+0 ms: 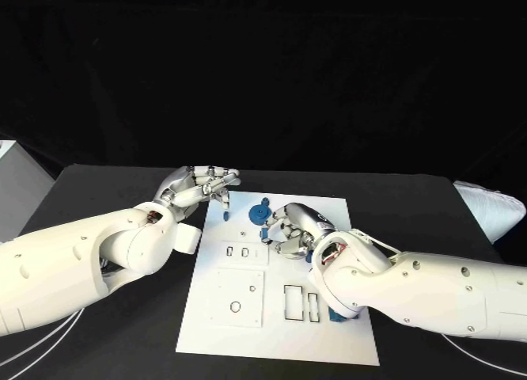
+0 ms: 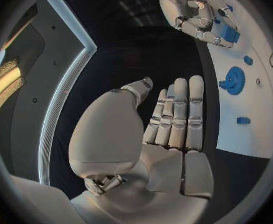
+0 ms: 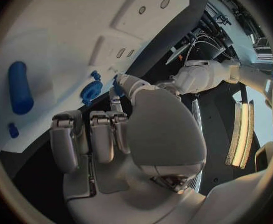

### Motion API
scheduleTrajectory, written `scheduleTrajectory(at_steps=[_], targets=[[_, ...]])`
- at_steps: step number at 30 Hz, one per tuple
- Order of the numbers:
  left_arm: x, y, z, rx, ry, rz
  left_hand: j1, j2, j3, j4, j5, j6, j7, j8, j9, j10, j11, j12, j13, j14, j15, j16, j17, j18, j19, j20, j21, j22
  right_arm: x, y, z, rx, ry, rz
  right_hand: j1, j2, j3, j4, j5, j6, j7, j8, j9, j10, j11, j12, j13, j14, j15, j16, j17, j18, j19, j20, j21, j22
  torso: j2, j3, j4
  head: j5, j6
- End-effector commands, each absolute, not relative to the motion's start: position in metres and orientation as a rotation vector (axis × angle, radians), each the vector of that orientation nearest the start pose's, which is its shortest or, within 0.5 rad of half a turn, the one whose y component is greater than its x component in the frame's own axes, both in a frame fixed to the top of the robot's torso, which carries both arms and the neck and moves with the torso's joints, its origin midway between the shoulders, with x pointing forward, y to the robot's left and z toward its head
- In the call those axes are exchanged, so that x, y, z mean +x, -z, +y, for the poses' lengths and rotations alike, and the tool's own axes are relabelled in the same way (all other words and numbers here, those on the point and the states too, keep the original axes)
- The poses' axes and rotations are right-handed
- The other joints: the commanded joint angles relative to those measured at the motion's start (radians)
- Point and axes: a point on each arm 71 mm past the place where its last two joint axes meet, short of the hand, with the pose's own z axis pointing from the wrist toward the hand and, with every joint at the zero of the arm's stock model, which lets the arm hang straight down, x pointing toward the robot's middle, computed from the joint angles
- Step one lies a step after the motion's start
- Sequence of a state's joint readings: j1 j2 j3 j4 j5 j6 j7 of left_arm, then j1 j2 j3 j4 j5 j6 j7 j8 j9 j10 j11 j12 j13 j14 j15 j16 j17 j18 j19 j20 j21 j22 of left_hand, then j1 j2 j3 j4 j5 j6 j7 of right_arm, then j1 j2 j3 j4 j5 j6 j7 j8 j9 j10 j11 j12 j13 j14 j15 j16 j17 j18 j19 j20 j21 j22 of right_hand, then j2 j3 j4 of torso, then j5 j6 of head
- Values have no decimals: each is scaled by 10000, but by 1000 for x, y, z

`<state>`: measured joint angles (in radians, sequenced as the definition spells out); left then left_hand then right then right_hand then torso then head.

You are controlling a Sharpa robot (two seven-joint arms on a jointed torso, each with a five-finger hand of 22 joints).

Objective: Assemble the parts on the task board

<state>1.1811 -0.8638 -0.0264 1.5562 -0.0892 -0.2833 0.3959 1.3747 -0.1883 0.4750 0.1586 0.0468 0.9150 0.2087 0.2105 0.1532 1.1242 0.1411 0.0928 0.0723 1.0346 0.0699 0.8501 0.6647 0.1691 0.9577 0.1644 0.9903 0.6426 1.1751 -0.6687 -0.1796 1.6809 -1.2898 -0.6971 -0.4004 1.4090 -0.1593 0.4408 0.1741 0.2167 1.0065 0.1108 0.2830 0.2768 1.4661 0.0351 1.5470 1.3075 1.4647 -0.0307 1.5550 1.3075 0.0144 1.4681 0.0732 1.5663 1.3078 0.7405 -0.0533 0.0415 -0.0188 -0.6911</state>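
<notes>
Both hands hover over the unlettered task board [image 1: 218,317]: left robot hand [image 1: 204,187] released, right robot hand [image 1: 293,229] pinching a blue part [image 2: 229,33].

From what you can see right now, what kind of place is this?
Probably a robotics lab test bench: a black table holds a white task board with cut-out slots and blue parts such as a gear, under dark backdrop.

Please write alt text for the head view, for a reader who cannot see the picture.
Two white robot arms reach over a white task board on a black table. The right hand is above the board beside a blue gear, and the left hand is at the board's far left corner. The board carries rectangular slots and small holes.
</notes>
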Motion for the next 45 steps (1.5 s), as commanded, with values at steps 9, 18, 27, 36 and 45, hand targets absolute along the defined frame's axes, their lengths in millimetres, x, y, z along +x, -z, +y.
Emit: scheduleTrajectory(at_steps=[9,18,27,36,45], targets=[[480,175,198,-9292,15707,14720,-111,34,40,29,29,-4,-19,-2,12,2,-27,39,4,-41,-25,71,-14,158,-59,-16,52,12,415,231,-78,774,-7467,16362,-174,-12,65,9,92,-44,-44,847,349,774,-63,-38,2354,964,-86,7,2210,-144,1027,-60,45,2630,-30,-31,-1,79,-8],[480,175,194,-9278,15754,14832,-119,30,40,30,29,-3,-15,-2,13,0,-25,40,3,-39,-26,76,-15,158,-59,-16,56,14,412,239,-70,435,-7353,16512,-380,-136,69,30,218,-91,-40,892,351,783,-60,-32,2362,967,-83,9,2217,-144,1027,-61,45,2630,-2,-5,22,121,22],[479,175,193,-9290,15775,14893,-119,30,40,30,29,-3,-15,-2,13,0,-25,40,3,-39,-26,76,-15,158,-59,-16,56,14,411,245,-65,152,-7163,16617,-440,-180,71,34,259,-102,-41,906,350,785,-59,-30,2365,967,-83,8,2215,-144,1027,-62,45,2630,-6,-20,24,203,-64],[480,176,192,-9336,15804,14935,-119,30,40,30,29,-3,-15,-2,13,0,-25,40,3,-39,-26,76,-15,158,-59,-16,56,14,414,249,-65,-64,-6912,16612,-468,-198,72,38,268,-108,-39,912,350,783,-59,-33,2362,968,-83,9,2219,-144,1027,-62,45,2630,5,-17,12,179,-87],[480,177,192,-9356,15814,14962,-134,22,48,26,29,-12,-4,-7,15,-14,-19,37,0,-34,-25,95,-23,157,-62,-16,72,19,416,251,-65,-310,-6654,16675,-520,-224,74,50,270,-121,-36,918,347,760,-56,-57,2339,964,-82,3,2202,-144,1027,-61,45,2630,14,4,1,168,-100]])
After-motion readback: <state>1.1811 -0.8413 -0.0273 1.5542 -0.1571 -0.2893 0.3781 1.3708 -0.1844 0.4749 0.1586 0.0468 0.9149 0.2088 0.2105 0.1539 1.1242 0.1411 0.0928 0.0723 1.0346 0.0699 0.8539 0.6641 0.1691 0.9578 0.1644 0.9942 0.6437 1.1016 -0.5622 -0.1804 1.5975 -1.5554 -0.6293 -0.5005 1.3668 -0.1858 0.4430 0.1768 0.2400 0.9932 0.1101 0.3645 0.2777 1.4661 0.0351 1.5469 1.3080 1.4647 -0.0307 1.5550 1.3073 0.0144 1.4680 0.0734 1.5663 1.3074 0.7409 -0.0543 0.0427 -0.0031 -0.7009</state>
